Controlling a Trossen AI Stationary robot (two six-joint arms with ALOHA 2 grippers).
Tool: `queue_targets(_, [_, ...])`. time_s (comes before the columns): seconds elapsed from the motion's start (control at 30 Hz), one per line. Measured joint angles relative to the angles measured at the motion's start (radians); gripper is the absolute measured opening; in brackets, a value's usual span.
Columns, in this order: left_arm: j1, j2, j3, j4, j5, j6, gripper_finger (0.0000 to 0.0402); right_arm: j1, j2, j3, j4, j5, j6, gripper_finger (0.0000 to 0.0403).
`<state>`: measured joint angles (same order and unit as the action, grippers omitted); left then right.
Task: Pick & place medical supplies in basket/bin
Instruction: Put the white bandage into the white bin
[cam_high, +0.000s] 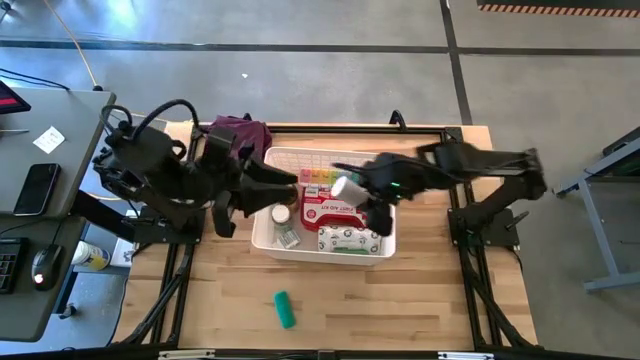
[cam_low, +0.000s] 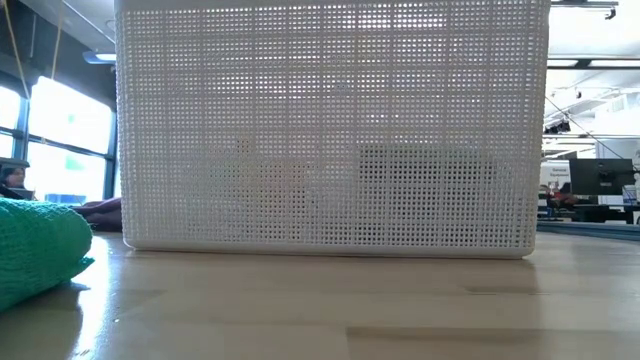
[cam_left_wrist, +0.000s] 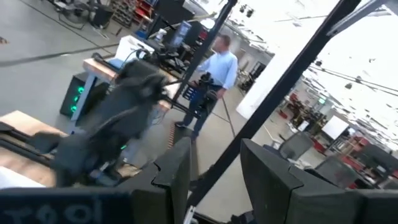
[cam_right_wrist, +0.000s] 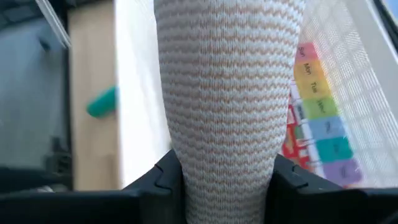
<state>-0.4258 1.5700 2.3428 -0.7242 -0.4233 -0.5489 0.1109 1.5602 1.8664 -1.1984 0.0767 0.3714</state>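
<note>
The rainbow pill organizer (cam_right_wrist: 317, 109) carries day abbreviations on its lids; "Sun", "Mon", "Tue" and "Wed" can be made out in the right wrist view. The red first-aid pouch (cam_high: 322, 207) bears white lettering that reads "FIRST AID KIT".

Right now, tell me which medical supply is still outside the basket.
The green tube, lying alone on the bare table in front of the basket; the other supplies are in or over it.
</note>
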Motion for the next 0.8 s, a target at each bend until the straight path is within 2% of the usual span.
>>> queue_targets(0.23, [0.000, -0.012, 0.000, -0.001, -0.021, 0.052, 0.0172, -0.107, 0.153, -0.001, -0.057, -0.040, -0.255, 0.0128])
queue_targets(0.37, [0.000, -0.026, -0.001, -0.036, -0.006, 0.119, 0.0172, -0.148, 0.222, -0.001, -0.071, -0.114, -0.333, 0.0129])
queue_targets(0.47, [-0.001, -0.053, 0.001, -0.150, 0.029, 0.198, 0.0172, -0.168, 0.261, -0.001, -0.071, -0.158, -0.377, 0.0129])
queue_targets(0.67, [0.000, -0.064, -0.001, -0.490, 0.058, 0.195, 0.0172, -0.190, 0.315, -0.001, -0.097, -0.165, -0.460, 0.0136])
queue_targets(0.8, [0.000, -0.055, 0.000, -0.581, 0.117, 0.202, 0.0172, -0.197, 0.331, -0.001, -0.104, -0.163, -0.476, 0.0149])
